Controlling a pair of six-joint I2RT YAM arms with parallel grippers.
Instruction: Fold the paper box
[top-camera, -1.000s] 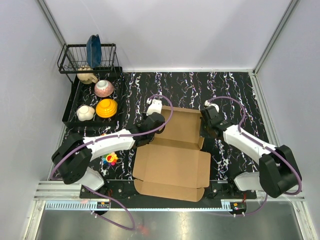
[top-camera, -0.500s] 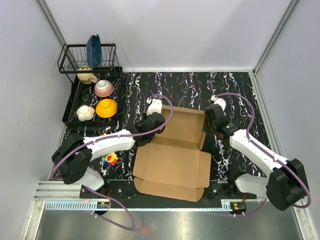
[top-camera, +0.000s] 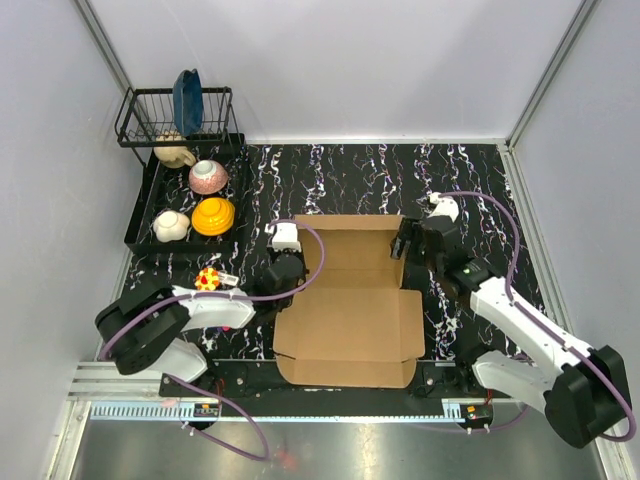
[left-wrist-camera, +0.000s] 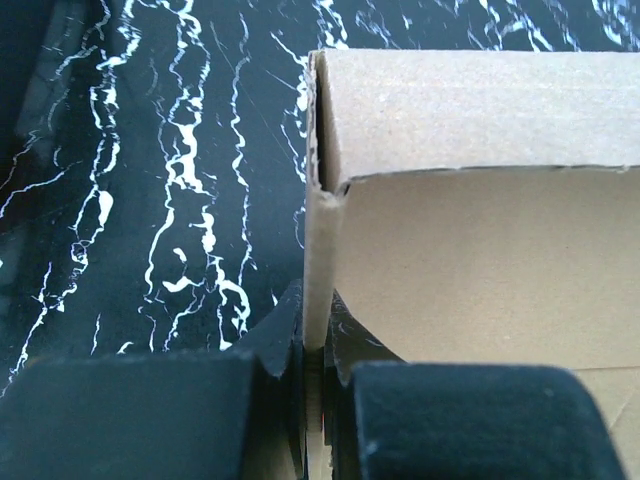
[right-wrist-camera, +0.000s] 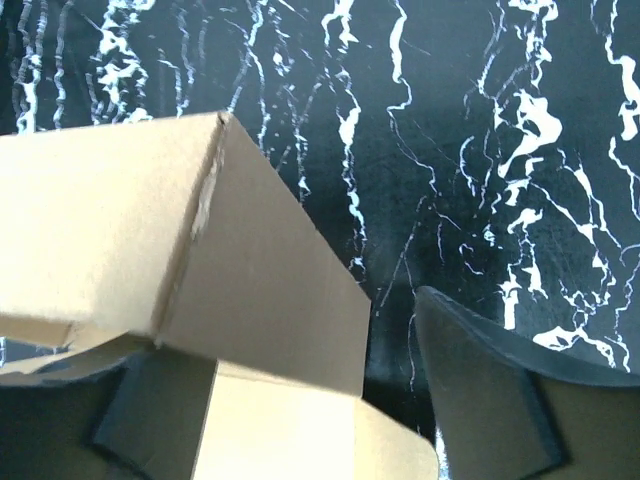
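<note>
Top external view gives me the paper box in the middle of the table, between my two arms. Its large flat panel lies toward the near edge and its far part is raised into walls. My left gripper sits at the box's left wall, close to the far left corner. My right gripper sits at the far right corner. From above, the left fingertips are hidden under the wrist, so I read the grips from the wrist cameras.

On the left wrist camera the left gripper is clenched on the upright left wall of the box. The thin cardboard edge runs straight down between the two dark fingers, which press it from either side. The far wall joins it at the corner just beyond the fingertips. The bottom of the pinch is cut off by the frame edge.

On the right wrist camera the right gripper is released, its jaws standing wide. A folded corner of the box sits between them. The right-hand finger is clear of the cardboard, with dark table in the gap. The other finger is mostly hidden behind the cardboard, and I cannot tell whether it touches.
</note>
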